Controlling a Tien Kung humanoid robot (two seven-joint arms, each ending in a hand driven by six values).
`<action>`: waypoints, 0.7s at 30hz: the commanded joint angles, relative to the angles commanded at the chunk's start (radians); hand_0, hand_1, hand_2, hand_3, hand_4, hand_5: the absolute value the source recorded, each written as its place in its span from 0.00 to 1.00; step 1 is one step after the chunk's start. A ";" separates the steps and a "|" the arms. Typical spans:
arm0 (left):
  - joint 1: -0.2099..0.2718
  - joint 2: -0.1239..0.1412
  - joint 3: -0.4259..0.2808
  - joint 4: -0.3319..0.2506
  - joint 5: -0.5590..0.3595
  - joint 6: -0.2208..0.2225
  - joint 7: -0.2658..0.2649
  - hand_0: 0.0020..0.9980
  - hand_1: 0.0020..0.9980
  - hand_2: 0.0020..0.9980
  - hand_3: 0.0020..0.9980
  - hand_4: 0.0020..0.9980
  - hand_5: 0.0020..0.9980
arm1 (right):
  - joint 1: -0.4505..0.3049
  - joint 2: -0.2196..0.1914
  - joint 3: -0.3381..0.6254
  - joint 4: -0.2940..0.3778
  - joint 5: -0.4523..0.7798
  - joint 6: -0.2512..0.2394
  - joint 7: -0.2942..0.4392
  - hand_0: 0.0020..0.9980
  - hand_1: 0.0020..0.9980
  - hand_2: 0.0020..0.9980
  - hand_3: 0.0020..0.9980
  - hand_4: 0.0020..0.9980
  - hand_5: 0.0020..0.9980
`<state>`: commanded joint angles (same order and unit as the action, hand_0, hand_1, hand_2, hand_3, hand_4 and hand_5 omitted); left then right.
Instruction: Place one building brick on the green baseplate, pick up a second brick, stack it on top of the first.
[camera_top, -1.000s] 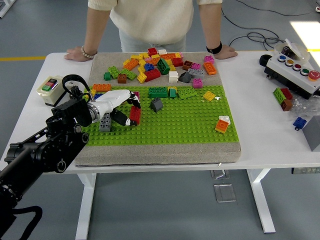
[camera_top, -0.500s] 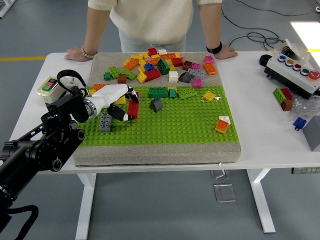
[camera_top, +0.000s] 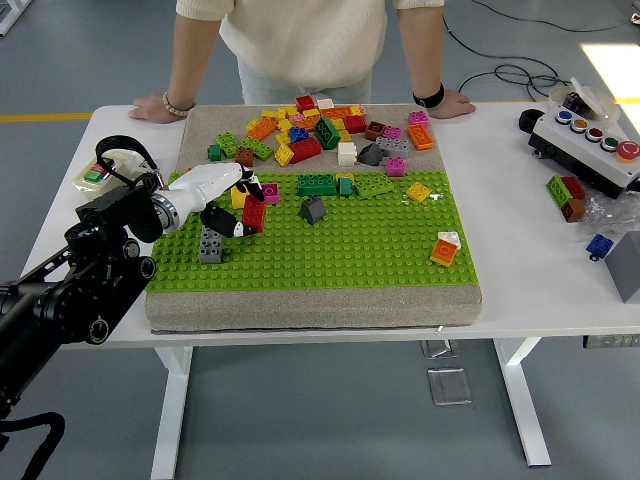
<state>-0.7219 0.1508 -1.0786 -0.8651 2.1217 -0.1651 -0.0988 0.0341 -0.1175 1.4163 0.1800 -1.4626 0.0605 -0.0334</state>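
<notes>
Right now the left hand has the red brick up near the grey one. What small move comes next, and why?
Probably shift the left hand down-left and lower the red brick onto the grey brick. The grey one sits alone on the green baseplate, just below-left of the held brick.

white table (camera_top: 520, 290) | grey mat (camera_top: 320, 305) | control box (camera_top: 590, 145) | loose bricks (camera_top: 572, 195)

Glossy white plastic shell on the left hand (camera_top: 222, 195), black matt casing up the arm. Shiny hard plastic on the red rectangular brick (camera_top: 253, 214) and the grey studded brick (camera_top: 210, 244). Studded, slightly glossy plastic across the green rectangular baseplate (camera_top: 350, 240). Rough, grainy beige mat (camera_top: 320, 305) beneath. Smooth matt white tabletop (camera_top: 540, 270).
</notes>
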 joint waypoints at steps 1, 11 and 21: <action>0.003 0.003 -0.003 -0.007 0.002 -0.002 0.001 0.75 0.69 0.58 0.57 0.64 0.00 | 0.000 0.000 0.001 0.000 0.000 0.000 0.001 0.76 0.69 0.73 0.76 1.00 0.51; 0.033 0.032 -0.027 -0.084 0.001 -0.023 0.016 0.75 0.69 0.58 0.57 0.65 0.00 | -0.001 -0.003 0.010 0.000 -0.004 0.000 0.000 0.76 0.69 0.73 0.76 1.00 0.50; 0.073 0.053 -0.040 -0.135 0.001 -0.033 0.024 0.75 0.69 0.58 0.57 0.65 0.00 | -0.004 -0.001 0.014 0.000 -0.007 0.000 0.001 0.76 0.69 0.73 0.76 1.00 0.51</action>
<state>-0.6491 0.2036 -1.1188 -0.9998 2.1227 -0.1981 -0.0748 0.0305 -0.1189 1.4300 0.1800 -1.4691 0.0605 -0.0322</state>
